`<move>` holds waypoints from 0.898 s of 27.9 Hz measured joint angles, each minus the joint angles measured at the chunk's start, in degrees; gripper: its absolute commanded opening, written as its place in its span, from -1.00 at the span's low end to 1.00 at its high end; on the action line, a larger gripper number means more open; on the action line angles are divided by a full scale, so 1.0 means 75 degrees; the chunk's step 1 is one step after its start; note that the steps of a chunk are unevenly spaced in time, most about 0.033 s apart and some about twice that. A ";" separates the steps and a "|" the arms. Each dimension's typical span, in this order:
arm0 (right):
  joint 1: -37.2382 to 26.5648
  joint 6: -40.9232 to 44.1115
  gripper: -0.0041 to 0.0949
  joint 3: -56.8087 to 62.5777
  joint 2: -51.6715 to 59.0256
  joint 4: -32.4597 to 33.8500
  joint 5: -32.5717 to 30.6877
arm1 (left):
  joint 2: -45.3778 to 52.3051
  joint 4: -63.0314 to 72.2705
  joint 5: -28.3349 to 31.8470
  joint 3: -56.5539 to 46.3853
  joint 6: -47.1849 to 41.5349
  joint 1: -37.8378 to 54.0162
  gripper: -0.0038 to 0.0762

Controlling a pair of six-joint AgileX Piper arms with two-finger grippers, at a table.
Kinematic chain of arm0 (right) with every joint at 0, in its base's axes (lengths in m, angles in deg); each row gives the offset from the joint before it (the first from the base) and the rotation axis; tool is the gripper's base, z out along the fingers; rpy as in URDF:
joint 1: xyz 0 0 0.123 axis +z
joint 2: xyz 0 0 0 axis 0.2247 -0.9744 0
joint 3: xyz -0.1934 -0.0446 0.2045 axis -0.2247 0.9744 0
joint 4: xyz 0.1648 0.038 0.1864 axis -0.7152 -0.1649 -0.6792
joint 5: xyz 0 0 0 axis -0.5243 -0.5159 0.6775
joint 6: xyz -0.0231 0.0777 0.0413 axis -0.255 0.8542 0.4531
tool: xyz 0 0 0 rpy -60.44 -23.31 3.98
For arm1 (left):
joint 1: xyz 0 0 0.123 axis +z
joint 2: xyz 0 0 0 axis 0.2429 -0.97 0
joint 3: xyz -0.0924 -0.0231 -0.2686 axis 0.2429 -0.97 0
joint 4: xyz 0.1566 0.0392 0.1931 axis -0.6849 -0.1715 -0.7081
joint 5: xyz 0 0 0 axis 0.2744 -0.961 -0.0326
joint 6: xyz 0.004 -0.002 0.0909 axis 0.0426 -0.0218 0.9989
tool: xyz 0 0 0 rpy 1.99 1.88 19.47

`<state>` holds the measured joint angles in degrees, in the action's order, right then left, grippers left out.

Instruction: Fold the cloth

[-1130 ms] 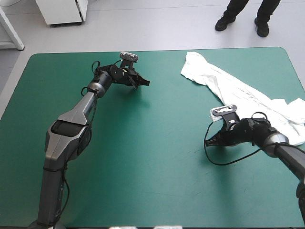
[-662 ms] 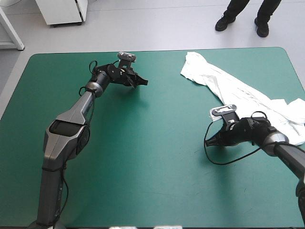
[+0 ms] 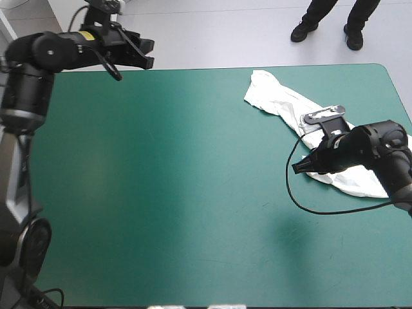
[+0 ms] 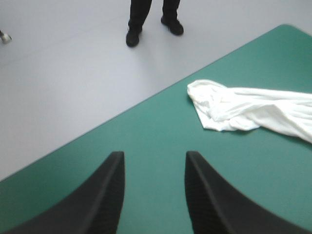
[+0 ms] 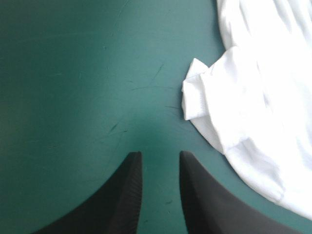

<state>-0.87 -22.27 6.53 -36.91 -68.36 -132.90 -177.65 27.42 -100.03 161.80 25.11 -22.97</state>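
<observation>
Teal-green surface (image 3: 193,193) bearing a rumpled T-shirt (image 3: 283,103), right end effector (image 3: 300,168) just beside it, left end effector (image 3: 150,54) well apart, both parted.

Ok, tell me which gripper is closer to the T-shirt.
The right gripper: it sits open just beside the T-shirt, while the left gripper hangs high over the table's far left corner, well away.

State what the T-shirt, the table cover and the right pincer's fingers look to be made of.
T-shirt: soft knit fabric, probably cotton, matt white; it wrinkles and shows a stitched sleeve hem.
Table cover: smooth teal-green sheet, perhaps vinyl or rubber; fine scratches mark it.
Fingers of the right pincer: matt black, likely plastic or rubber; fine ribbing along an inner edge.
</observation>
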 measured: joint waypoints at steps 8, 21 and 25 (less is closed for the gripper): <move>0.0000 0.0975 0.21 -0.0878 0.0725 0.1155 -0.0973 | 0.3439 0.0024 -0.0286 -0.0992 0.0051 0.0000 0.20; -0.0596 0.1391 0.21 -0.2764 -0.2122 0.1639 -0.0600 | 0.5779 0.0084 0.0175 -0.3010 -0.0028 0.0000 0.20; -0.1353 0.1240 0.20 -0.3957 -0.3702 0.0788 -0.0505 | 0.5640 0.0084 0.0127 -0.3059 -0.0029 0.0000 0.20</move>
<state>-11.01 -12.97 -23.14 -64.67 -62.45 -136.69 -135.35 28.05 -99.07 138.85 24.89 -22.97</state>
